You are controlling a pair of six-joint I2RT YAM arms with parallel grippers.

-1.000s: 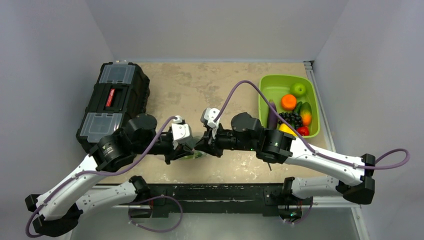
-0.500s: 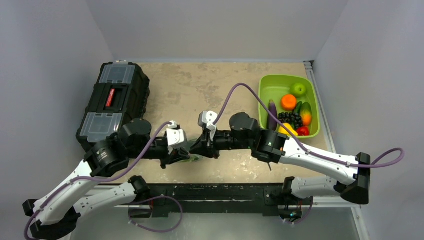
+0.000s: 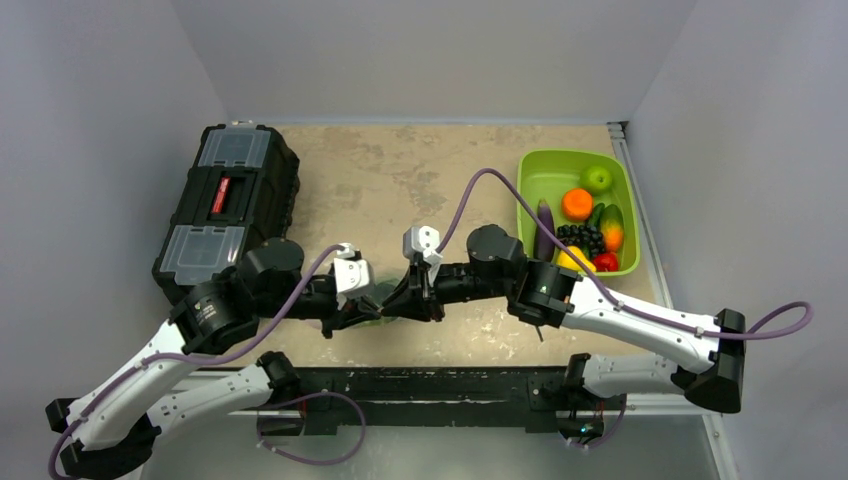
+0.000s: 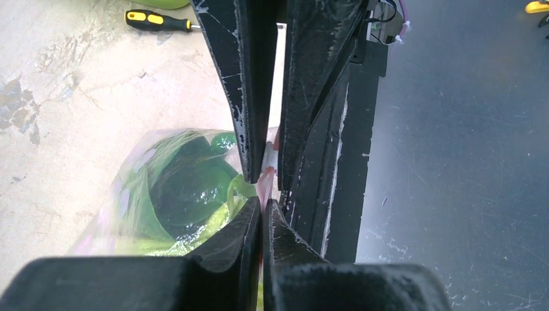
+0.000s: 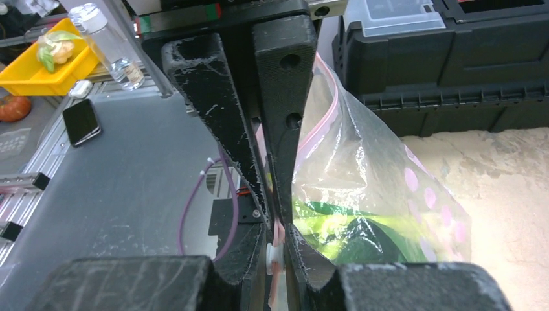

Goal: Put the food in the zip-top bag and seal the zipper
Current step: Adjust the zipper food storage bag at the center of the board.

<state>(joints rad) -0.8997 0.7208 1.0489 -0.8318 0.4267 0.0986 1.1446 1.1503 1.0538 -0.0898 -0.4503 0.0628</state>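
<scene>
1. Zip-top bag [image 3: 385, 310], seen from above, sits on the table [image 3: 400, 170] near its front edge. It is almost hidden, with only a patch of green showing. The left gripper [image 3: 362, 312] and right gripper [image 3: 398, 305] meet tip to tip over it. The black toolbox [image 3: 225, 205] at far left and the lime-green bin [image 3: 532, 185] at far right stand well apart from it.

2. In the left wrist view, the left gripper [image 4: 262, 210] comes up from the bottom edge. Its jaws are pressed nearly together and pinch the pink zipper [image 4: 264, 184] at their tips. The right gripper [image 4: 265, 170] reaches down from the top, its jaws a narrow slit that the strip runs into. The bag [image 4: 129, 194] spreads to the left with the food [image 4: 194, 188] inside, dark leaves against the plastic. A screwdriver [image 4: 158, 21] lies on the table beyond.

3. In the right wrist view, the right gripper [image 5: 277, 232] holds its jaws narrow, with the zipper [image 5: 317, 129] caught between them. The left gripper's fingers [image 5: 213, 129] come in from above onto the same strip. The bag [image 5: 388, 181] billows to the right with the food [image 5: 349, 236] low inside it, and the toolbox [image 5: 453, 58] is behind.
</scene>
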